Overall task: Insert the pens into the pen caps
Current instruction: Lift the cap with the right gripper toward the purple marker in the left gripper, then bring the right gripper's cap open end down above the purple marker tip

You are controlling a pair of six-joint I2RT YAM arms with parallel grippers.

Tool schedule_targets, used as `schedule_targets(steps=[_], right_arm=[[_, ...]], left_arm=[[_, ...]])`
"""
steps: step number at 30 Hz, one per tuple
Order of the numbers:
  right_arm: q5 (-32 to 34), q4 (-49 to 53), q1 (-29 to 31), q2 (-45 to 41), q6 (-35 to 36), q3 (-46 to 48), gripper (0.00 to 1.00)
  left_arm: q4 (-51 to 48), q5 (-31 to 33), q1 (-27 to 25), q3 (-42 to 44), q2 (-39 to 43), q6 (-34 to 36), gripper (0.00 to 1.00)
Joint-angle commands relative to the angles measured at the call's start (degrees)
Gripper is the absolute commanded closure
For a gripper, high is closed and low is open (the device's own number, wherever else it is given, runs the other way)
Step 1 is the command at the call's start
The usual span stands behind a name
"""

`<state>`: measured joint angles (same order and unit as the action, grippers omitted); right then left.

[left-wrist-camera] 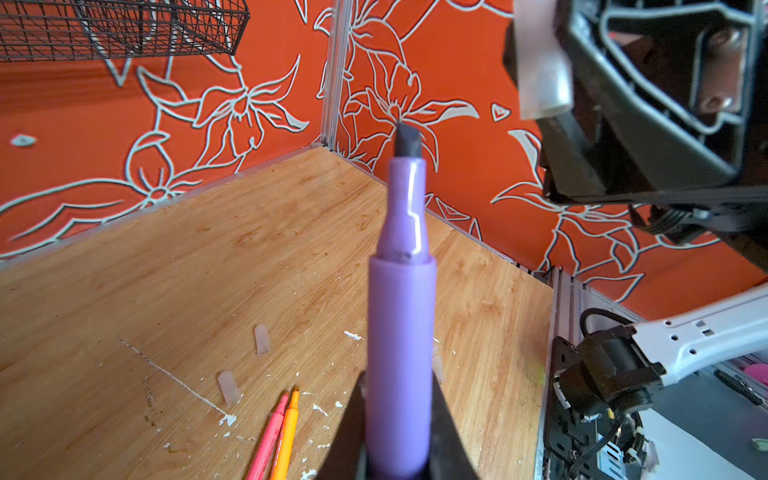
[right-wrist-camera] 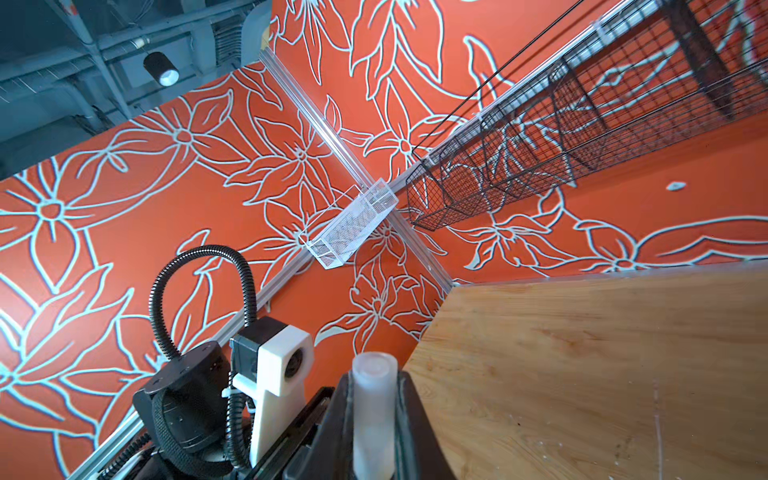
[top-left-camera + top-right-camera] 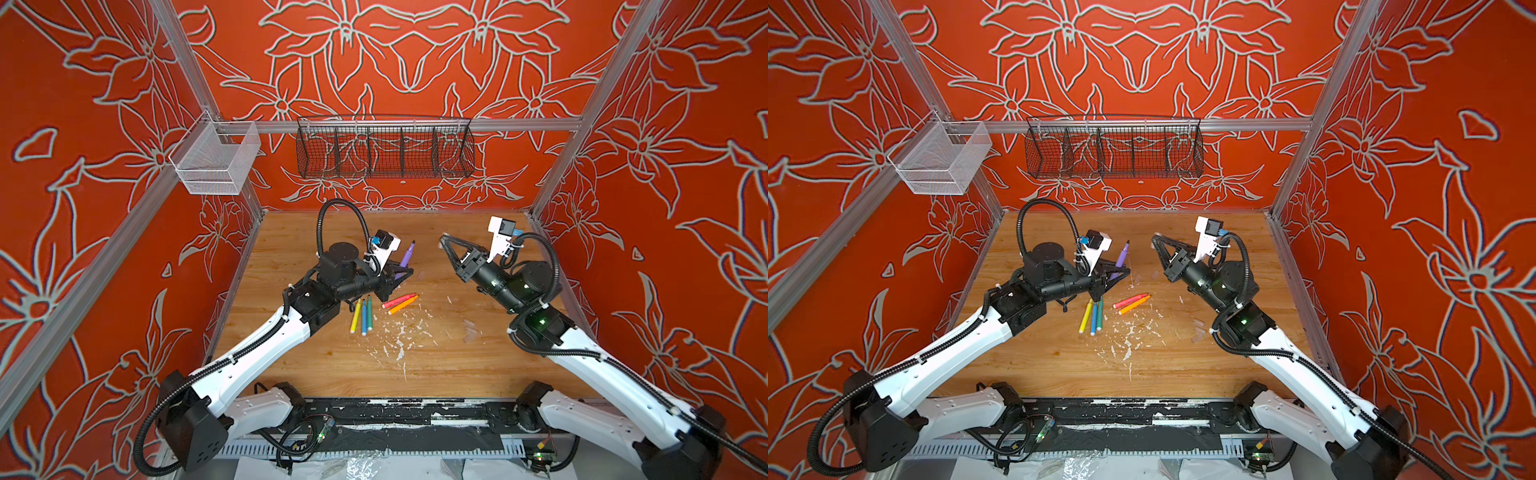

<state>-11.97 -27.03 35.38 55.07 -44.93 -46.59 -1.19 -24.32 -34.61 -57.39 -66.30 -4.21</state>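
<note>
Robot lab cell: aluminium frame [image 3: 519, 124], floral panels [image 3: 415, 54], wooden tabletop [image 3: 457, 365].

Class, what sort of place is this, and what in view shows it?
Most likely a robotics test cell: two white-and-black robot arms reach over a paint-flecked wooden tabletop, boxed in by aluminium frame rails and orange flower-patterned wall panels, with loose black cables along the front edge.
</note>
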Motion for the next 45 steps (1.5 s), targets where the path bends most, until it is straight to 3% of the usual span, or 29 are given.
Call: schedule_targets(steps=[1,45], right_arm=[[-2.4,-8.4,0.2,1.5,-3.7,-0.1,1.00],[-1.8,-12.9,4.3,9.2,-2.7,-2.0,1.00]], left_arm=[[0.6,-1.7,-0.5,-1.6,0.0,1.4,1.00],[0.1,-0.8,-1.8,-1.6,0.0,2.5,1.00]])
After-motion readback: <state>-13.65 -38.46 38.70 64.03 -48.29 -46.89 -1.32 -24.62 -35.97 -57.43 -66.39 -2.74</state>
